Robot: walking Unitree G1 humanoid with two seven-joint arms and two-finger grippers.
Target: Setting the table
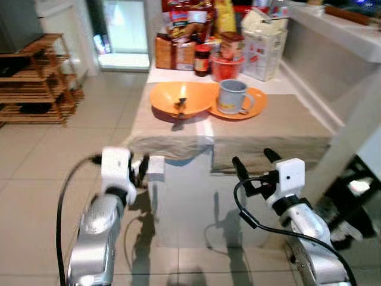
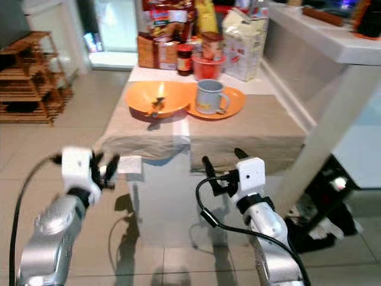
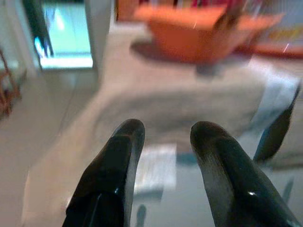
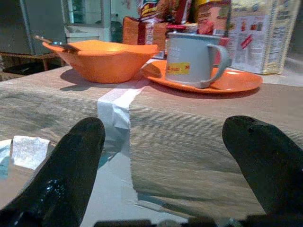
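Observation:
An orange bowl with a spoon in it stands on the beige cloth of the table. Beside it, a grey mug sits on an orange plate. My left gripper is open, low in front of the table's near edge, and holds nothing. Just past its fingertips is a small white piece of paper. My right gripper is open wide and empty, level with the cloth's front edge, pointing at the mug.
Food packets, a jar, a red cup and a white bag crowd the table's far end. A wooden rack stands at the left. A white counter runs along the right, with dark objects on the floor below it.

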